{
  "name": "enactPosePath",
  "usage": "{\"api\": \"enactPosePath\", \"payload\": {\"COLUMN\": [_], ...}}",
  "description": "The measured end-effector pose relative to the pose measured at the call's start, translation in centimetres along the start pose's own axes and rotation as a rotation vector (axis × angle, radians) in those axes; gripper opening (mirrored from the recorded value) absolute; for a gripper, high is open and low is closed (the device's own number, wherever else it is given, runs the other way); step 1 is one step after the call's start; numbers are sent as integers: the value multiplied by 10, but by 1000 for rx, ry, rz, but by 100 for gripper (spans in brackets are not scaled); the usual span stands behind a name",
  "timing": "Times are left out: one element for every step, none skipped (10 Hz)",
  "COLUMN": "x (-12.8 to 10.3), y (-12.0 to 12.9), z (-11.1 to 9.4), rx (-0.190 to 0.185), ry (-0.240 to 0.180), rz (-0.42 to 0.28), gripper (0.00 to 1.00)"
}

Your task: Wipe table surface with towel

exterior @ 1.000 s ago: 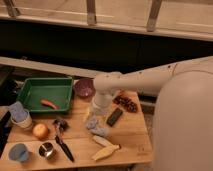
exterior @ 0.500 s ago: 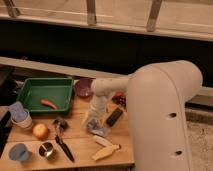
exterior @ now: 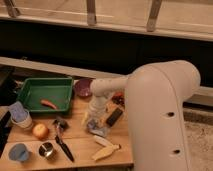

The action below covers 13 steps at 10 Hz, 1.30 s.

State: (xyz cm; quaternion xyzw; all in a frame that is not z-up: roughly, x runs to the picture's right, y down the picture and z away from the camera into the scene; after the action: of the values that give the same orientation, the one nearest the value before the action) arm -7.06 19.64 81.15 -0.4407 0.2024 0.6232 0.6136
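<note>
Shows the gripper [exterior: 94,119] at the end of the white arm [exterior: 150,100], pointing down near the middle of the table surface [exterior: 82,142]. Hangs low over the towel [exterior: 100,131], at about that cloth's 11 o'clock edge, with jaws spread wide. Cannot tell whether metal touches cloth, nor whether any fold sits between the jaws.

Puts the towel, rumpled and grey-blue, flat on the wood toward the table's right half. From the towel:
- at 1 o'clock, just beside: a black block [exterior: 114,116], lying at a slant.
- at 5 o'clock, near: a pale banana close to the front edge.
- at 9 o'clock, near: a black-handled tool [exterior: 63,142], and beyond it a round orange fruit [exterior: 40,131].
- at 8 o'clock, well apart: a metal cup [exterior: 46,149], and further out a blue cup [exterior: 18,152].
- at 10 o'clock, well apart: a green tray [exterior: 30,90] with an orange piece [exterior: 48,104] inside.
- at 11 o'clock: a purple bowl [exterior: 82,88], just beside the tray's right wall.
</note>
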Motion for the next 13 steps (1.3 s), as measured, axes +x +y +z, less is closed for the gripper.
{"api": "enactPosePath", "payload": {"x": [-2, -3, -3, -3, -3, -2, 0, 4, 5, 5, 1, -5, -13], "y": [1, 1, 3, 4, 8, 10, 9, 3, -3, -8, -13, -13, -13], "z": [7, 10, 12, 12, 13, 12, 10, 6, 3, -1, -4, -9, -13], "rx": [-5, -10, -13, -7, 13, 32, 59, 76, 86, 93, 95, 86, 72], "ry": [8, 11, 11, 6, -2, -9, -14, -20, -28, -36, -51, -71, -88], "rz": [3, 4, 1, -5, -14, -16, -11, 5, 23, 37, 48, 53, 56], "gripper": [64, 64, 63, 58, 46, 38, 26, 16, 6, 2, 0, 0, 0]}}
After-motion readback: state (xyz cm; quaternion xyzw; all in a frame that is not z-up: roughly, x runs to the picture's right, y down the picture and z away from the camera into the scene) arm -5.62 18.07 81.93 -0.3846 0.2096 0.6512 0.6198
